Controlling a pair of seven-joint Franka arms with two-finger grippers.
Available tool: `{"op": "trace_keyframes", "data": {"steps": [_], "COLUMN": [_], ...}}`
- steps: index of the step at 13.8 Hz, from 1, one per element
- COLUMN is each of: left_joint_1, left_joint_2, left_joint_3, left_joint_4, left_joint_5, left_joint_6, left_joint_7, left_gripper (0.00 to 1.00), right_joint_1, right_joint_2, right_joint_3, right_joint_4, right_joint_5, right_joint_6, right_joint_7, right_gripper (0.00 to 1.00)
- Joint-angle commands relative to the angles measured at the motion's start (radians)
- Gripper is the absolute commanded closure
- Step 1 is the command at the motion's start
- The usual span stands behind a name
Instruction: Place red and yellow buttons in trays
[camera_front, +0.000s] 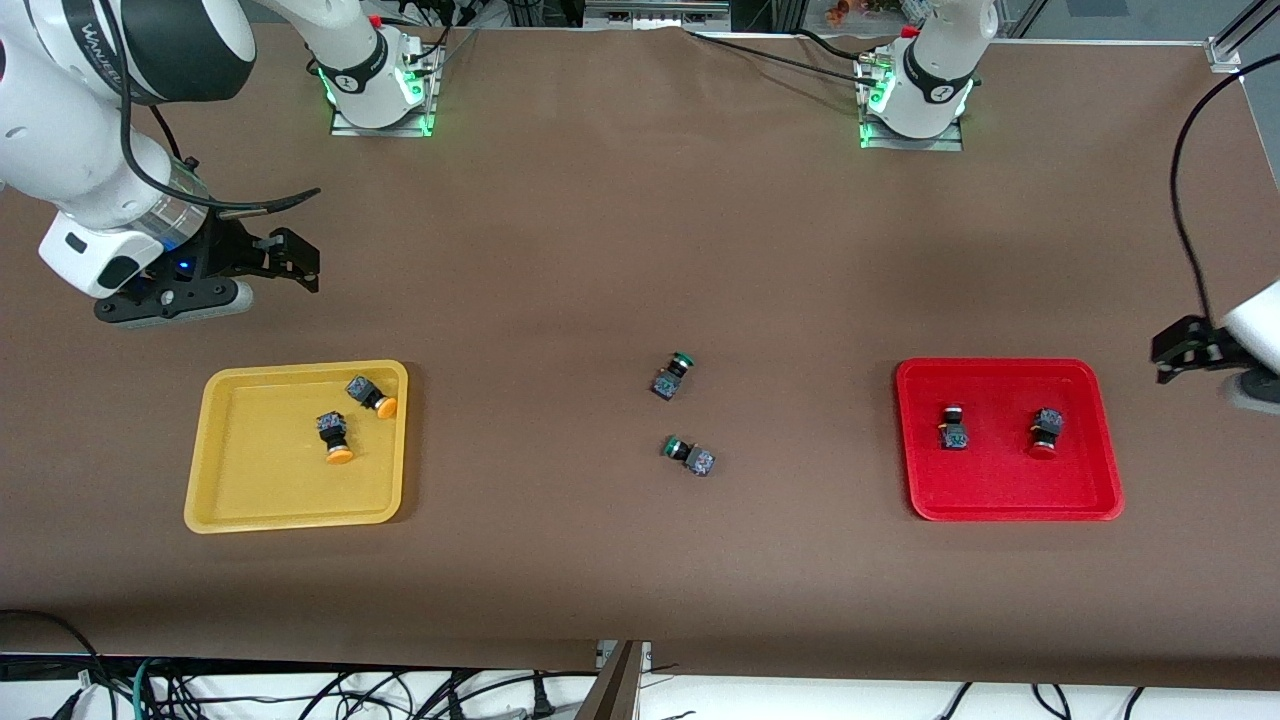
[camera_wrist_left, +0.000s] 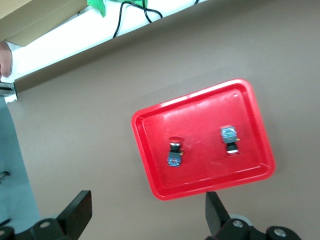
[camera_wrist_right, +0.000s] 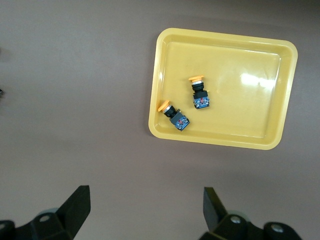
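Sorting looks done on the brown cloth-covered surface (camera_front: 600, 250). The shallow yellow plastic tray (camera_front: 240, 505) holds both orange-capped grey-cube buttons (camera_front: 335, 437), and the red plastic tray (camera_front: 1000, 505) both red-capped ones (camera_front: 1045, 432). The left pincer (camera_wrist_left: 145, 220) and right pincer (camera_wrist_right: 145, 215) hang wide open and empty near their trays, while the green-capped buttons (camera_front: 673, 376) lie mid-surface, probably on purpose.

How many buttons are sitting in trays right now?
4: two yellow-capped buttons in the yellow tray, two red-capped buttons in the red tray. None look hidden.
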Motion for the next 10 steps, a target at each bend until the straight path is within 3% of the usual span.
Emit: {"op": "trace_keyframes", "data": {"steps": [1, 5, 7, 10], "left_joint_1": [0.001, -0.002, -0.004, -0.004], "left_joint_2": [0.034, 0.025, 0.021, 0.011], "left_joint_3": [-0.003, -0.022, -0.049, -0.043], "left_joint_4": [0.098, 0.087, 0.083, 0.071], "left_joint_5": [-0.044, -0.087, -0.096, -0.132], "left_joint_6": [-0.049, -0.125, -0.144, -0.161], "left_joint_7": [-0.014, -0.091, -0.244, -0.261], "left_gripper": [0.00, 0.00, 0.00, 0.00], "right_joint_1": [-0.017, -0.013, -0.011, -0.009], "right_joint_2": [0.002, 0.007, 0.007, 0.007], "right_joint_3": [0.012, 0.015, 0.015, 0.016], "right_joint_4": [0.024, 0.030, 0.030, 0.030], "right_joint_5": [-0.013, -0.013, -0.013, -0.014], "right_joint_6": [-0.006, -0.007, -0.007, -0.009], "right_joint_7": [-0.005, 0.010, 0.004, 0.001], "right_gripper": [0.00, 0.00, 0.00, 0.00]}}
